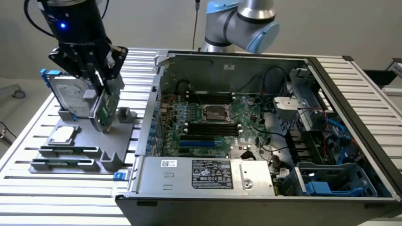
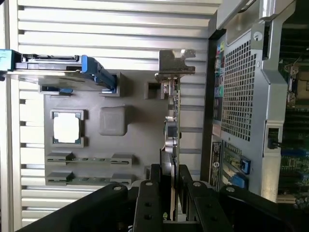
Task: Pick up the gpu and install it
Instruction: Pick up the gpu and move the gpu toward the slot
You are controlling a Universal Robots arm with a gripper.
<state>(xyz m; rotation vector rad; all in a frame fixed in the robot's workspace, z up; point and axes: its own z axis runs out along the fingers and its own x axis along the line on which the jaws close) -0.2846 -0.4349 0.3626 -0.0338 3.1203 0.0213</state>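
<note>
The gpu (image 1: pixel 107 110) hangs on edge above the grey parts holder (image 1: pixel 116 157), on the exterior view's left; its green board faces the computer case. My gripper (image 1: pixel 103 87) comes down over its top edge, one finger on each face, shut on the card. Seen from the wrist, the gpu (image 2: pixel 172 121) runs edge-on away from my gripper (image 2: pixel 169 170), and its silver end bracket (image 2: pixel 176 63) is at the far end. Its lower edge already looks clear of the holder (image 2: pixel 140 140). The open computer case (image 1: pixel 351 117) lies beside the holder, with the motherboard (image 1: pixel 213 122) and its blue slots (image 1: pixel 197 141) exposed.
A silver hard drive (image 1: pixel 66 94) with blue rails stands in the holder just behind the gpu. A square CPU chip (image 1: pixel 63 135) lies flat in front of it. The case wall (image 2: pixel 241 82) rises close beside the card. The table is made of ribbed aluminium rails (image 1: pixel 25 188).
</note>
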